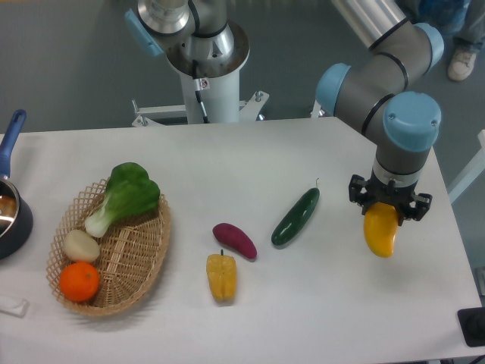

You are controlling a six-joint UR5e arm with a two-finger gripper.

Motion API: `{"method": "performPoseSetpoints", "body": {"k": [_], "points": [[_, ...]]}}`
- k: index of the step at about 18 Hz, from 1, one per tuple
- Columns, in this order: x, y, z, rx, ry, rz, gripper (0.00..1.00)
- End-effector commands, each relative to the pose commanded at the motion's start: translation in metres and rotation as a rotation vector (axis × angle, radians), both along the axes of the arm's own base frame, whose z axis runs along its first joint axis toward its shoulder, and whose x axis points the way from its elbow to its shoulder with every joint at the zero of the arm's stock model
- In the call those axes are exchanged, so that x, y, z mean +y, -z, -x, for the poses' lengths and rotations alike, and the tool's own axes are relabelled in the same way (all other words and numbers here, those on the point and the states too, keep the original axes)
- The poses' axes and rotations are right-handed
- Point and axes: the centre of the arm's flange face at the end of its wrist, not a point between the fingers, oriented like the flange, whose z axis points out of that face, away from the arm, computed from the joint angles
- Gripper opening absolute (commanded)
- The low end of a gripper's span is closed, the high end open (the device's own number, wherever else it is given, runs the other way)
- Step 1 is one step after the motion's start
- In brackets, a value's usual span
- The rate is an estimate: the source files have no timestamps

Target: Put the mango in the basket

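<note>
The mango point(380, 231) is yellow-orange and hangs from my gripper point(388, 209) at the right side of the table. The gripper is shut on its upper end, and the fruit points down, just above the table. The oval wicker basket point(144, 258) sits at the far left of the table. It holds a green bok choy point(125, 195), a pale round vegetable point(81, 245) and an orange point(79, 280). The gripper is far to the right of the basket.
A green cucumber point(296, 216), a purple eggplant point(234, 240) and a yellow pepper point(221, 276) lie between gripper and basket. A dark pot with a blue handle point(10, 205) stands at the left edge. The robot base point(204, 68) is behind the table.
</note>
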Motion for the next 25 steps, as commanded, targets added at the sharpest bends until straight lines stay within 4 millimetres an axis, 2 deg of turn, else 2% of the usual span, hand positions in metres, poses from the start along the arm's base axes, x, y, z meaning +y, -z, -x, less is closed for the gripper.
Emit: {"method": "performPoseSetpoints", "body": {"k": [6,10,14,20,25], "points": [[0.007,0.0,-0.006,-0.007,-0.006,-0.008,0.31],[0.033,-0.002,-0.034,-0.01,0.02,-0.014,0.3],[0.066,-0.013,-0.089,-0.016,0.059,-0.033,0.3],[0.103,-0.015,-0.171,-0.038,0.081,-0.043,0.3],[0.14,-0.015,-0.259,-0.052,0.127,-0.043,0.3]]}}
